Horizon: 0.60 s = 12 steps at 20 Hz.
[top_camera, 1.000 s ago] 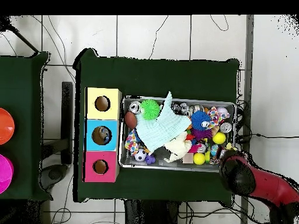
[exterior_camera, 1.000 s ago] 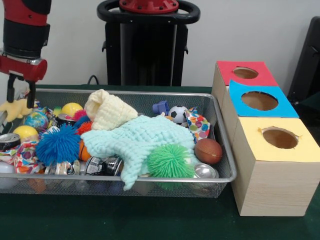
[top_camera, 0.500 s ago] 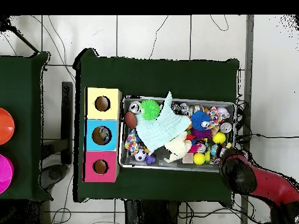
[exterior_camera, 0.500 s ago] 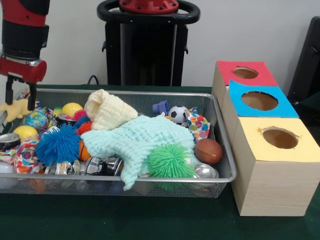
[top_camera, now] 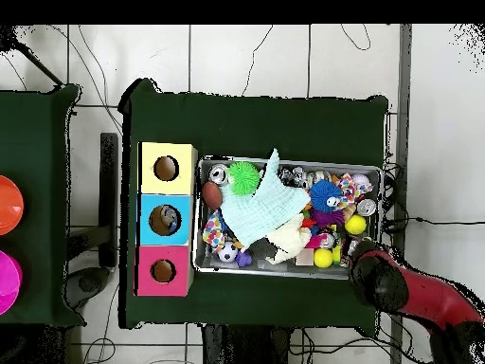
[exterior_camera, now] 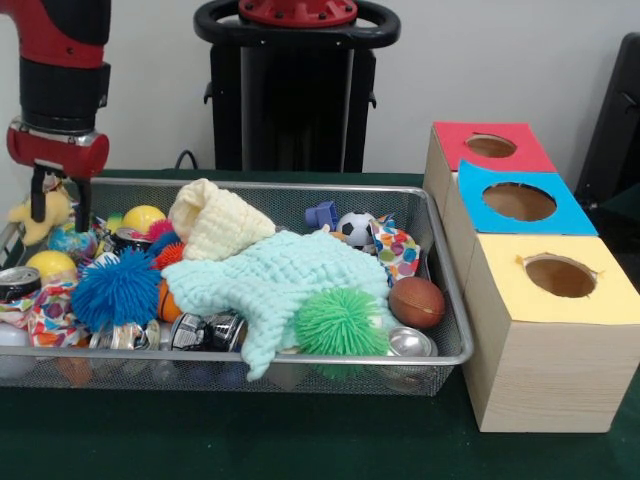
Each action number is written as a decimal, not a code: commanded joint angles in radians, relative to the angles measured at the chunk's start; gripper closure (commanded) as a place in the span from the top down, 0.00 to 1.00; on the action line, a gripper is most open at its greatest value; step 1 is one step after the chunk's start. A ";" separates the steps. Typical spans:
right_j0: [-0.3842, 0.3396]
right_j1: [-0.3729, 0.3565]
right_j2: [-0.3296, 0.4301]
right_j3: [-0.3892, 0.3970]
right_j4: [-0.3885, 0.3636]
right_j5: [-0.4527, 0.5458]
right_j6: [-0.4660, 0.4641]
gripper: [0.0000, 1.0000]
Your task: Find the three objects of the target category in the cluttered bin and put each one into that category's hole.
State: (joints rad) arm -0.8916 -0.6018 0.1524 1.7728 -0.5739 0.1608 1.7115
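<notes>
A wire bin [exterior_camera: 300, 356] holds a jumble of toys. In it lie a mint knitted cloth [exterior_camera: 290, 275], a cream knitted cloth [exterior_camera: 215, 225], a green spiky ball [exterior_camera: 342, 322], a blue spiky ball [exterior_camera: 115, 290], a brown ball [exterior_camera: 416, 301], a soccer ball [exterior_camera: 354, 228], yellow balls [exterior_camera: 143, 217] and several cans [exterior_camera: 205, 331]. My gripper [exterior_camera: 60, 215] hangs open over the bin's far left corner, nothing between its fingers [exterior_camera: 37, 200]. A yellow plush toy [exterior_camera: 22, 215] sits just behind it. In the overhead view the red arm [top_camera: 398, 289] hides the gripper at the bin's [top_camera: 284, 272] lower right corner.
Three wooden boxes stand right of the bin, each with a round hole: red [exterior_camera: 490, 146], blue [exterior_camera: 518, 200] and yellow [exterior_camera: 560, 276]. From above they line up left of the bin: yellow [top_camera: 167, 168], blue [top_camera: 165, 220], red [top_camera: 163, 271].
The arm has shifted slightly sideways over the bin's corner, a little lower. The gripper stays open. The yellow plush toy has shifted slightly right; the other toys have not moved.
</notes>
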 commanded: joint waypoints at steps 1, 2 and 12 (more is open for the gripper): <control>0.037 0.048 0.081 0.030 -0.002 -0.077 0.108 1.00; 0.035 0.059 0.085 0.026 -0.001 -0.079 0.107 1.00; 0.019 0.114 0.098 -0.016 -0.015 -0.097 0.083 0.00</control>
State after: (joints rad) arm -0.8747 -0.5401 0.1624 1.7724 -0.5737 0.1211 1.7115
